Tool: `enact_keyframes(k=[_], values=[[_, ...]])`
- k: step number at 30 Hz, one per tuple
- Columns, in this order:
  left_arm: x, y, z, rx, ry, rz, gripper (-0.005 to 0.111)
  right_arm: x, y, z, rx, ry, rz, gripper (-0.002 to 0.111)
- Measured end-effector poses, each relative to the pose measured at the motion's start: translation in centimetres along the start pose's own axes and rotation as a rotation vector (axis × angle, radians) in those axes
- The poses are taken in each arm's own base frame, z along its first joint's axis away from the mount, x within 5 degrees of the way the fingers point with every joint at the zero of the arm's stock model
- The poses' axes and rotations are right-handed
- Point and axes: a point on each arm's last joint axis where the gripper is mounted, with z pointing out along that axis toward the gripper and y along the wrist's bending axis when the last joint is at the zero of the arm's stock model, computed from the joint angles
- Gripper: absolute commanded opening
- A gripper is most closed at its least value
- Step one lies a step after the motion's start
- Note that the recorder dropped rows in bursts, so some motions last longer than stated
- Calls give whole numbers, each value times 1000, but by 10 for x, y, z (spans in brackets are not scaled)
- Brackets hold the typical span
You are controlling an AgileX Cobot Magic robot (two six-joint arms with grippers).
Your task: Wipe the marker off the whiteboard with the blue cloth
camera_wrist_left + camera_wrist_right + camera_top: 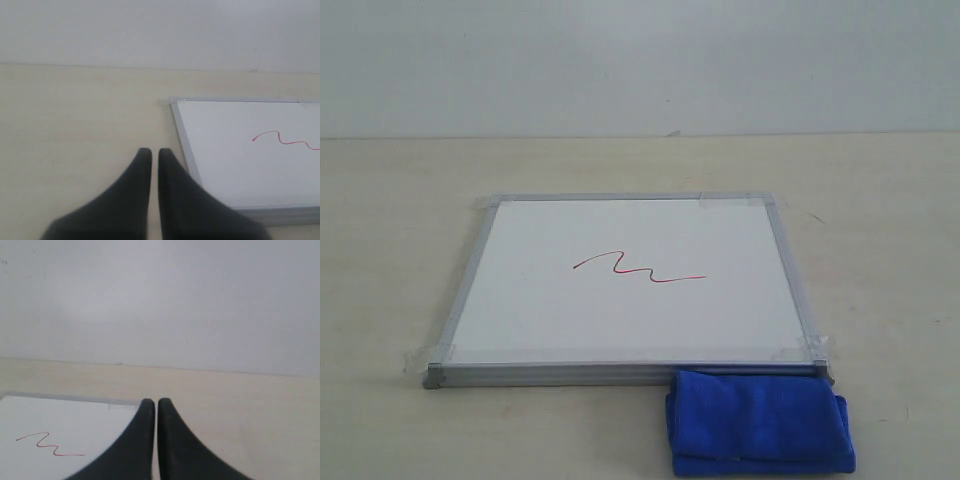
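The whiteboard (630,290) lies flat on the table with tape at its corners. A short red marker squiggle (638,267) runs across its middle. The folded blue cloth (757,422) rests on the table against the board's near right corner. Neither arm shows in the exterior view. My left gripper (154,152) is shut and empty, off the board's left side; the whiteboard (235,150) and marker line (285,140) show beside it. My right gripper (155,402) is shut and empty, by the board's right edge; the whiteboard (60,422) and marker squiggle (47,444) show there. Neither wrist view shows the cloth.
The beige table (400,220) spreads around the board on all sides. A pale wall (640,60) stands behind the table's far edge.
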Motion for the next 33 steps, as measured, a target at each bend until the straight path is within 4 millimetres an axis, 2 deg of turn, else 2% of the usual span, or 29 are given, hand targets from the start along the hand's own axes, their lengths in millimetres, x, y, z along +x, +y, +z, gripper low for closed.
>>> enact_keyframes(k=[5, 14, 17, 20, 23, 27, 29, 33], values=[[0, 0, 0, 0, 0, 0, 5, -8, 0, 10, 1, 31, -1, 0], [0, 0, 0, 0, 0, 0, 5, -18, 0, 10, -1, -75, 17, 0], [0, 0, 0, 0, 0, 0, 5, -24, 2, 17, -37, -115, 77, 0], [0, 0, 0, 0, 0, 0, 5, -20, 7, 44, -96, 3, -1, 0], [0, 0, 0, 0, 0, 0, 5, -13, 20, 82, -296, 267, -137, 0], [0, 0, 0, 0, 0, 0, 5, -1, 33, 122, -530, 559, -156, 0], [0, 0, 0, 0, 0, 0, 5, 7, 42, 132, -617, 631, -199, 0], [0, 0, 0, 0, 0, 0, 5, 17, 75, 129, -793, 657, -374, 0]])
